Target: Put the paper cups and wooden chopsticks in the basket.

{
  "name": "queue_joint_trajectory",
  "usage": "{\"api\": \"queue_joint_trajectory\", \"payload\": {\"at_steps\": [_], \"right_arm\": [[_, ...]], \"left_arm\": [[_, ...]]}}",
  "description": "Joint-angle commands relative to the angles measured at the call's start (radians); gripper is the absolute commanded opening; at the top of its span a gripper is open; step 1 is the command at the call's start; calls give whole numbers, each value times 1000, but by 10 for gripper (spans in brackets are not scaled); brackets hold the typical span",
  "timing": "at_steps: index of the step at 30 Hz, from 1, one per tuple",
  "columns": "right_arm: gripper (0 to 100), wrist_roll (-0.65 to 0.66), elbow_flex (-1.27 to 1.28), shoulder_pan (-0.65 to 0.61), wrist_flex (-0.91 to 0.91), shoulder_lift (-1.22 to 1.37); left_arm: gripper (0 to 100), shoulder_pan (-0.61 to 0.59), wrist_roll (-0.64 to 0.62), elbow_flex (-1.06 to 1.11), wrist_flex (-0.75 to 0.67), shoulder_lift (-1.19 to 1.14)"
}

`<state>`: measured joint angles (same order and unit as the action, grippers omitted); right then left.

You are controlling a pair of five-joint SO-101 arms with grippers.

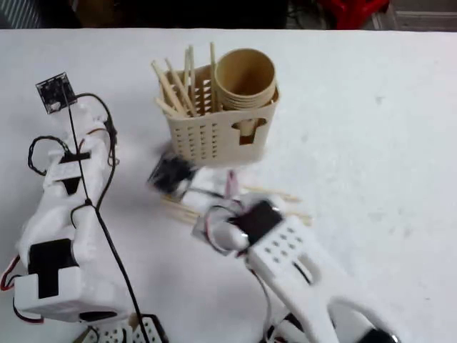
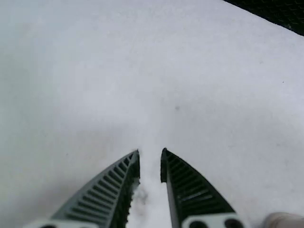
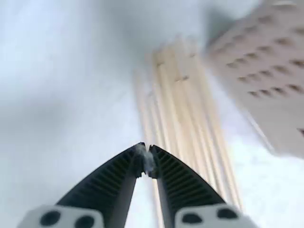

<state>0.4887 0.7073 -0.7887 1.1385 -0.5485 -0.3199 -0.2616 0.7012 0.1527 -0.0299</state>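
Note:
The cream slotted basket point(image 1: 214, 136) stands at the back middle of the table. It holds a stack of paper cups point(image 1: 245, 75) and several upright wooden chopsticks point(image 1: 178, 86). More chopsticks point(image 1: 278, 194) lie flat on the table in front of it. In the right wrist view this loose bundle point(image 3: 185, 109) lies just past my right gripper point(image 3: 146, 159), whose tips touch, and the basket wall point(image 3: 266, 71) is off to one side. The right gripper point(image 1: 171, 175) hovers low by the basket's front left corner. My left gripper point(image 2: 149, 159) stands slightly open over bare table.
The left arm point(image 1: 64, 214) sits folded at the left side of the white table point(image 1: 371, 143), with black cables point(image 1: 100, 207) trailing along it. The right arm point(image 1: 300, 271) stretches in from the front edge. Open table lies to the right of the basket.

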Motion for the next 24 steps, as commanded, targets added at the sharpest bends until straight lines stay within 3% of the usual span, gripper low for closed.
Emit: {"api": "queue_joint_trajectory", "payload": {"at_steps": [1,8,16,21,24], "right_arm": [[18,84,-40,-33,-30,163],[18,114,0,-33,-166,407],[20,147,68,1,-237,417],[108,150,69,36,-245,418],[111,180,84,36,-265,420]], "left_arm": [[94,-12,9,-49,6,7],[94,-12,9,-51,3,7],[94,-12,9,-52,6,7],[94,-12,9,-49,6,7],[94,-12,9,-46,6,7]]}}
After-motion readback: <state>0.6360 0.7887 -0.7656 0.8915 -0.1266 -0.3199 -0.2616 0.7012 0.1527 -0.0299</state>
